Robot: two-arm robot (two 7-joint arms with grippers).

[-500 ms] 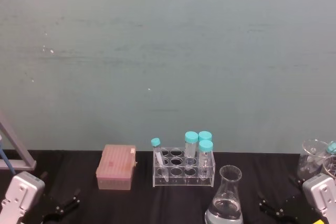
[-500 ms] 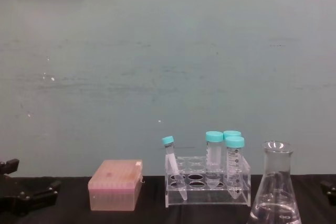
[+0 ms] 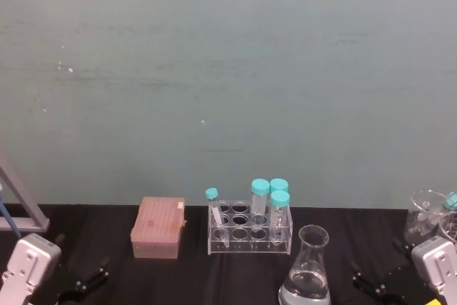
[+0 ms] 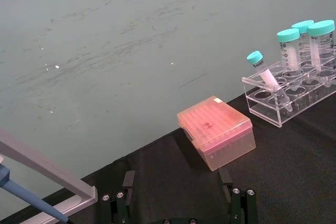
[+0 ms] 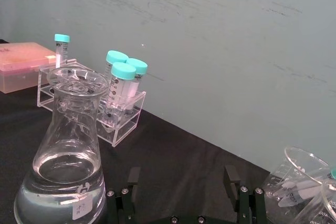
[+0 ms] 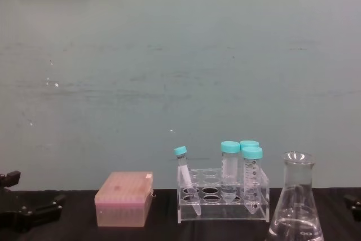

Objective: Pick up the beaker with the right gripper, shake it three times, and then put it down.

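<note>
Left gripper [image 3: 82,283] parked low left, jaws spread, empty. Pink tip box [image 3: 158,228] and tube rack [image 3: 250,228] sit further back, off the lift path. Beaker [image 3: 308,271] stands upright front-right, part-filled, just left of right gripper [image 3: 375,283], which is wide open, holding nothing; short reach to the neck.

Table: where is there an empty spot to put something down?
Bare black cloth lies in front of the pink box and tube rack, between the left pincer and the beaker. A smaller gap lies between the beaker and the open right pincer. The far right is crowded with glass cups.
</note>
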